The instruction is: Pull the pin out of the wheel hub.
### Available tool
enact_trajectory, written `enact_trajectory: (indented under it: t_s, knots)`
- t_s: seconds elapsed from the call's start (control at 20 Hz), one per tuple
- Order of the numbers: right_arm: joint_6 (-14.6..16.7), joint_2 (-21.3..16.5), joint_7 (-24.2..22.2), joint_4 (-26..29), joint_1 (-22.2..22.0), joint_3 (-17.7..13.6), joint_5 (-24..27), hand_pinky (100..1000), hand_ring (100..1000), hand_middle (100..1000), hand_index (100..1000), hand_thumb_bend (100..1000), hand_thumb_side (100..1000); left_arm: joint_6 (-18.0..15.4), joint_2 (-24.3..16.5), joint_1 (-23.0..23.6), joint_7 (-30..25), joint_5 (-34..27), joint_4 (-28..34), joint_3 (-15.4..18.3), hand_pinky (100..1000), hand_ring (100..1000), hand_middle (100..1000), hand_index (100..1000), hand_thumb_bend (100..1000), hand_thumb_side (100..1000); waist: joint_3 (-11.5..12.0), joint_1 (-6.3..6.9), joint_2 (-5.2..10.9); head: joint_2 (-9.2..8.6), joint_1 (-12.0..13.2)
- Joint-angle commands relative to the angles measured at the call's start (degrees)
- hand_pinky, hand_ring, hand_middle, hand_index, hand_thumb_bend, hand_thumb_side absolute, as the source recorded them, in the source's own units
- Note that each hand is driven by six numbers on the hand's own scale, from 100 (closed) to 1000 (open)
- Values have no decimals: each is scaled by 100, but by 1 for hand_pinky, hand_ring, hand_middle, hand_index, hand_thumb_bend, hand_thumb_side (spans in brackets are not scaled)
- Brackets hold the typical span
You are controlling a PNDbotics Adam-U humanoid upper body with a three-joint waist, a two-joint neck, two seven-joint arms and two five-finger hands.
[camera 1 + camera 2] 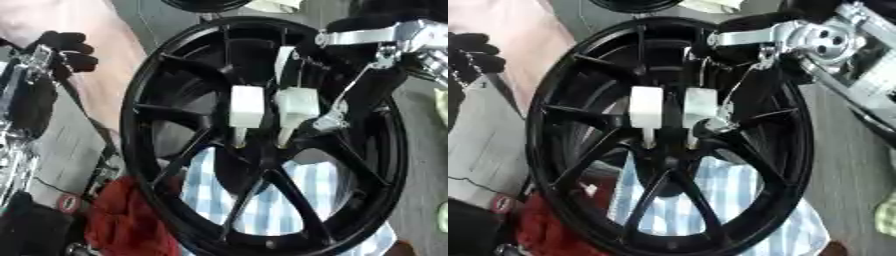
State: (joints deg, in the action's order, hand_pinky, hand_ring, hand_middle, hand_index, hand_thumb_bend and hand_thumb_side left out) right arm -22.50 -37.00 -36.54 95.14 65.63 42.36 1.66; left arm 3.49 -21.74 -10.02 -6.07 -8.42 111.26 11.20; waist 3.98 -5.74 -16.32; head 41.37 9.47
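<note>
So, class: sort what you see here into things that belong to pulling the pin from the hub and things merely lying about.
Belongs to the job:
black wheel hub
three white pins at its centre
right hand, reaching in beside them

Lying about:
blue checked cloth
red cloth
left hand, idle at upper left

The black wheel hub [262, 135] fills the middle; its spokes [184, 112] crowd the three white pins [247, 106], leaving narrow gaps. The right robot hand [737, 107] blocks the hub's right side; the left side lies open.
</note>
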Motion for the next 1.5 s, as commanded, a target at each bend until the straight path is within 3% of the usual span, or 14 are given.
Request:
enact_trajectory:
  t_s: [0.05, 0.85, 1.5]
  knots:
    - [-5, -99, 33, -35, 63, -81, -55, 672, 638, 624, 697, 535, 144, -12, -85, -46, -46, 21, 103, 28, 749, 674, 634, 765, 100, 829, -9, 48, 80, -55, 16]
    - [30, -182, 116, -106, -1, -115, -78, 672, 640, 627, 702, 563, 138, -56, -83, -46, -177, 67, 102, 18, 753, 681, 640, 766, 100, 834, -42, 61, 47, -71, 15]
    - [7, -167, 214, -104, 4, -137, 106, 658, 612, 597, 664, 515, 129, -82, -80, -58, -272, 89, 97, 8, 754, 685, 643, 766, 100, 835, -48, 60, 23, -90, 22]
